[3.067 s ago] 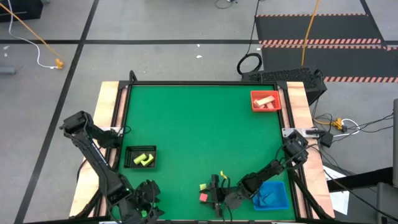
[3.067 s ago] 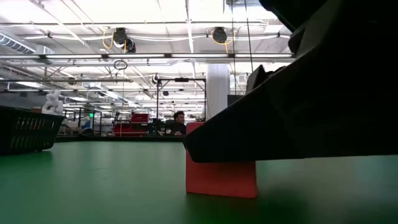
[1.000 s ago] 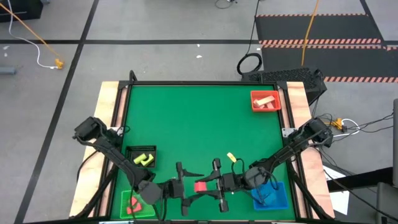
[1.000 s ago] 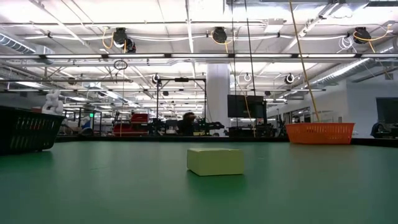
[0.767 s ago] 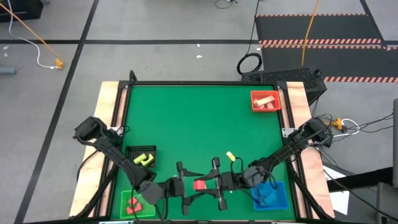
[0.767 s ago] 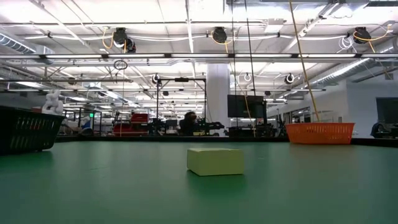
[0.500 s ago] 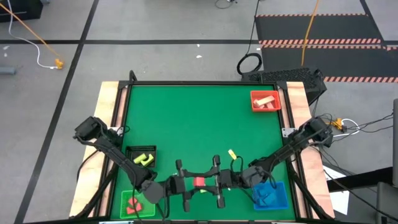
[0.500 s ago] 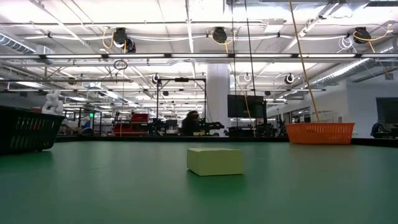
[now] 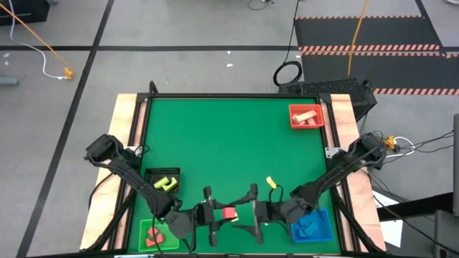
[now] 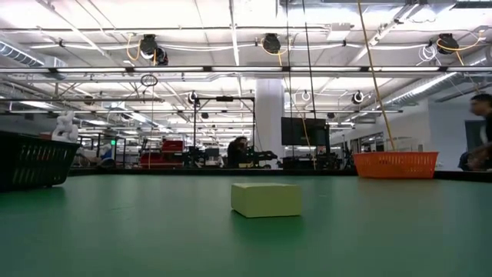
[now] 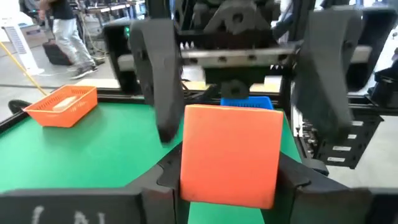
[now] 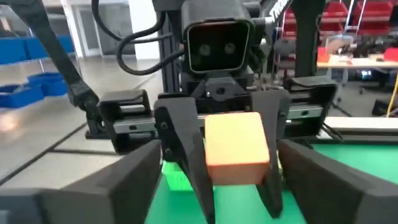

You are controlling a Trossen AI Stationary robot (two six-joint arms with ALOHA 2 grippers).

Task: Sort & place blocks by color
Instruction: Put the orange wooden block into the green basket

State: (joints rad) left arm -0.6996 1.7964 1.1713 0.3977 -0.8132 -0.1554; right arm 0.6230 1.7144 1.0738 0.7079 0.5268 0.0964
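A red block (image 9: 229, 213) hangs above the near part of the green table (image 9: 215, 136), with my left gripper (image 9: 222, 213) shut on it. My right gripper (image 9: 251, 211) faces it from the right, open. Its fingers (image 11: 158, 81) stand apart on either side of the block (image 11: 230, 152) without touching it. A yellow block (image 9: 271, 183) lies flat on the table directly below the grippers, and it also shows in the low view (image 10: 266, 199). Neither gripper shows in the low view. My left gripper pinches the red block by two opposite sides (image 11: 186, 168) between its two fingers (image 12: 180, 149). The fingers lie level and come from the table's left. The block sits upright in the hold, lifted clear of the table, its free end toward my right gripper.
A green tray (image 9: 158, 235) with red blocks sits near left, and a black bin (image 9: 162, 182) with yellow blocks behind it. A blue tray (image 9: 312, 226) lies under my right arm. A red tray (image 9: 306, 115) with tan blocks stands far right.
My left gripper has shut on the red block, which my right gripper held before. My right gripper has risen, opened and let go. The block has been lifted from the table into the air, shifted slightly left.
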